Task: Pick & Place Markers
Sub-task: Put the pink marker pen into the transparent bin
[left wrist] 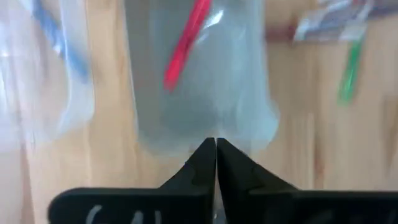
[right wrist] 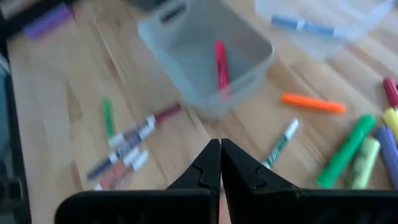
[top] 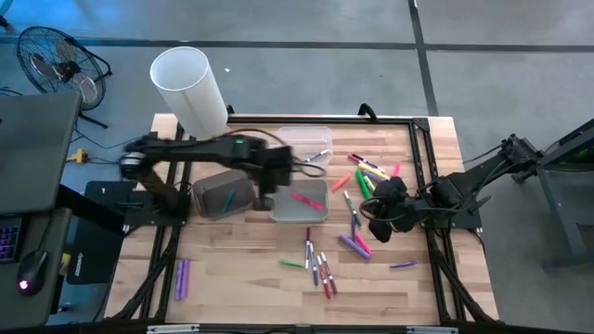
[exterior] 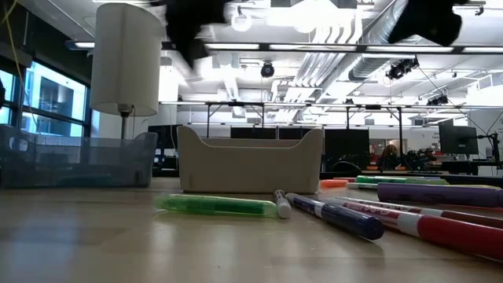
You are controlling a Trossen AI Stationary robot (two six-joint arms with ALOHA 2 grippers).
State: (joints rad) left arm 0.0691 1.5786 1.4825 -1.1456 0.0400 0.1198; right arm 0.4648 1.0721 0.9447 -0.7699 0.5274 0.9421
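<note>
Wooden tabletop carries three bins and a scatter of markers. Landmark: the grey bin at the table's middle.

High view: left gripper hangs over the grey bin's edge, toward the darker bin beside it. Right gripper hovers beside the grey bin, on the side where most markers lie. A red marker lies inside the grey bin. A darker bin stands just beside the grey bin on the other side, with a green marker in it. A white tube rises at the table's far edge. Loose markers lie near the grey bin toward the front edge; a purple pair lies well apart from it.

Left wrist view: fingers clenched tip to tip, grasping nothing, directly above the grey bin; red marker lies within. The high view does not show this finger state.

Right wrist view: fingers clenched, empty. An orange marker lies just beside the grey bin; a blue one rests in the clear bin, which the high view also shows.

Low view: a beige bin stands upright; a green marker lies before it. Both grippers are cut off at the upper edge; bin contents are hidden.
</note>
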